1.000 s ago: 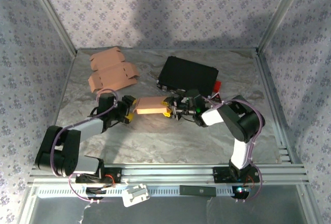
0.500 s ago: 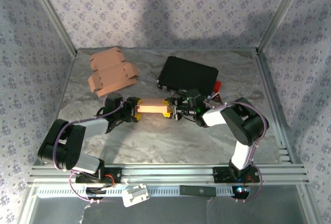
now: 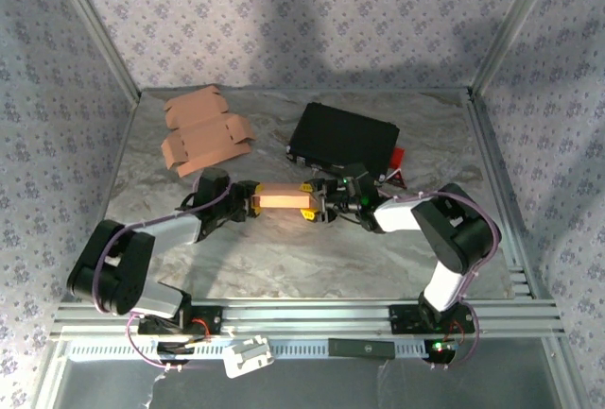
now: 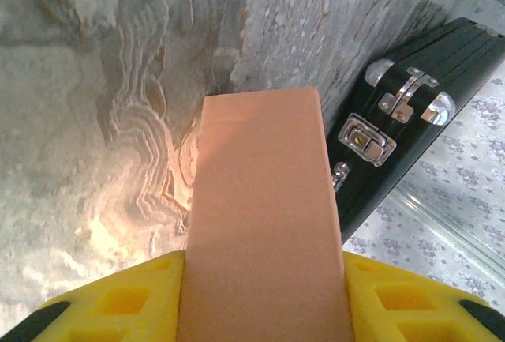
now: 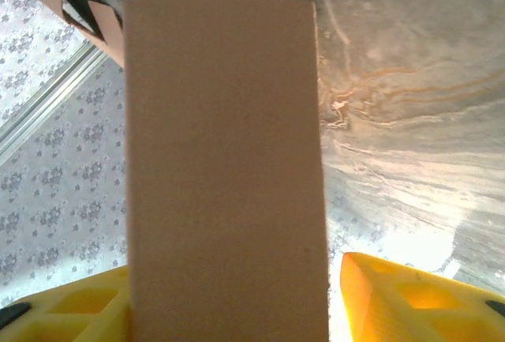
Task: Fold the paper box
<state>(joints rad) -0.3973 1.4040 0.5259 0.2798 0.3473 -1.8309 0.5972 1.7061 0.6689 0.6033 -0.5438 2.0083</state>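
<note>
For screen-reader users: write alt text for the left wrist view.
A tan paper box sits between the left gripper's yellow fingers, reaching away over a marbled table. A black case with metal latches lies at right.

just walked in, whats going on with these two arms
Two robot arms have a small folded paper box between them at the middle of the table. The left gripper is clamped on its left end. The right gripper sits around the right end with a gap beside one finger, so it looks open. Flat box blanks lie at the back left, a black case at the back right.
</note>
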